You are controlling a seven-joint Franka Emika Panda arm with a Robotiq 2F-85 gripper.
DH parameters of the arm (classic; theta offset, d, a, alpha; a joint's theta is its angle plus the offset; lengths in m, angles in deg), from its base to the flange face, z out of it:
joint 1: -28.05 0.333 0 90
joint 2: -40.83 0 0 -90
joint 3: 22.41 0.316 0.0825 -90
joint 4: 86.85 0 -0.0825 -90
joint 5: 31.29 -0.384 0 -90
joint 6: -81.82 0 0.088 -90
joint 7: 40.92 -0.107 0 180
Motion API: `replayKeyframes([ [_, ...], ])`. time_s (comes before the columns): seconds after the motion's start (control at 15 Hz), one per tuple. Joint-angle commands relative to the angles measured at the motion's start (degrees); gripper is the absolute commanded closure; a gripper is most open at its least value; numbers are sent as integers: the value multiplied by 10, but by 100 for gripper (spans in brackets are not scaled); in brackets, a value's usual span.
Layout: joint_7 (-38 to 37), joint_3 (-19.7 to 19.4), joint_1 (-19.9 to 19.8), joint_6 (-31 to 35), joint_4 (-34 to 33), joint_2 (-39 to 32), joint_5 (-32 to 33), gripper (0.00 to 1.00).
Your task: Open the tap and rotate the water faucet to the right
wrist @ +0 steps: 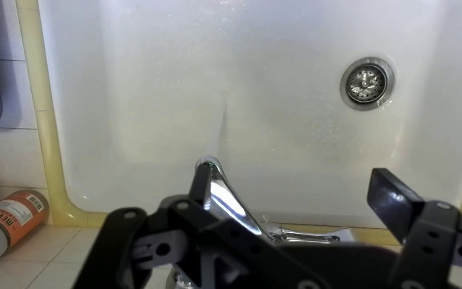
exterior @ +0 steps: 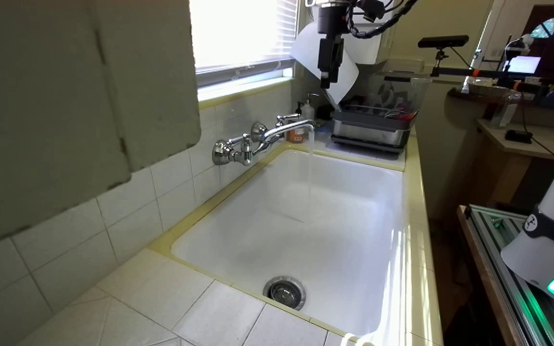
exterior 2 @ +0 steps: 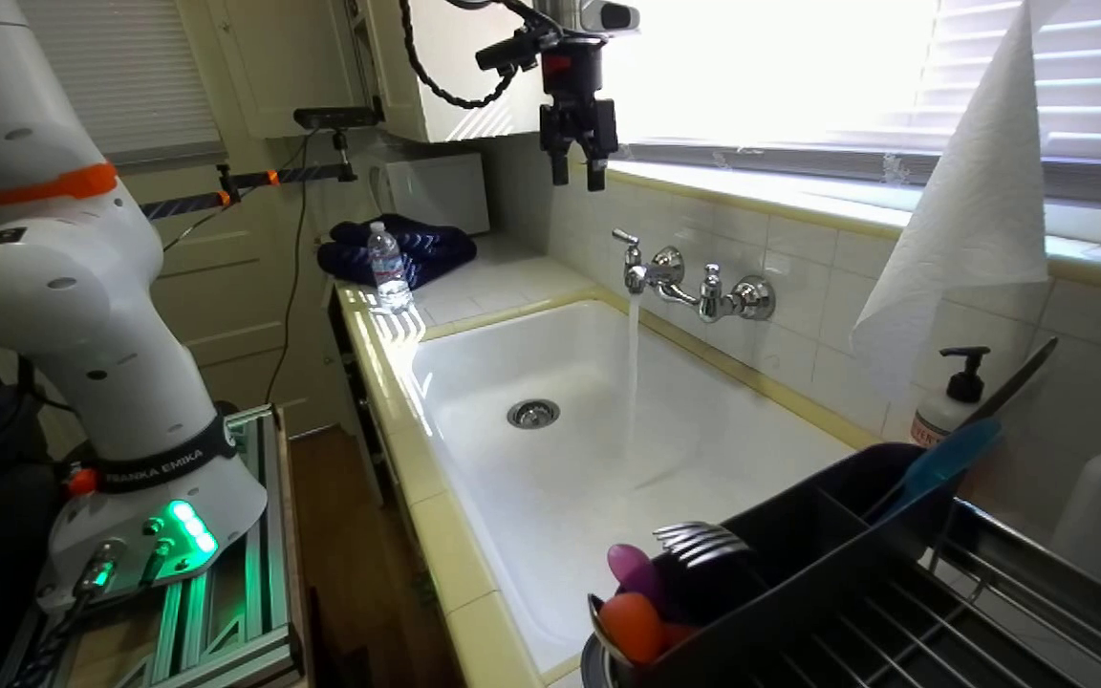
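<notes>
The water faucet (exterior: pixel 289 129) is a slim chrome spout reaching from the tiled wall over the basin. Water runs from its tip in both exterior views (exterior 2: pixel 639 275). Chrome valve handles stand on either side of its base (exterior: pixel 239 140), (exterior: pixel 287 117). No reddish-orange mark can be made out, so I cannot tell which is the tap. My gripper (exterior: pixel 331 79) points down, open and empty, well above the fixture (exterior 2: pixel 577 177). In the wrist view the gripper (wrist: pixel 291 171) has its fingers wide apart. The left finger partly covers the spout (wrist: pixel 231 200); a handle (wrist: pixel 311 237) shows between the fingers.
The white basin (exterior: pixel 349 211) has a round drain (exterior: pixel 284 293). A dish rack (exterior 2: pixel 799 612) with cutlery stands at one end. Soap bottles (wrist: pixel 14 220) and a hanging paper towel (exterior 2: pixel 966 210) are near the wall. A water bottle (exterior 2: pixel 386 266) stands on the far counter.
</notes>
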State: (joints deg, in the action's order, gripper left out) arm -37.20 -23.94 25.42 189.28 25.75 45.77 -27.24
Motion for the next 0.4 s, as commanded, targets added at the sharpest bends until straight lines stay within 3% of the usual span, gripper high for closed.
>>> replayKeyframes([
  [0.0, -3, -2, 3, -2, -1, 2, -2, 0],
  [0.33, -8, -1, 4, -2, -1, 4, -2, 0],
])
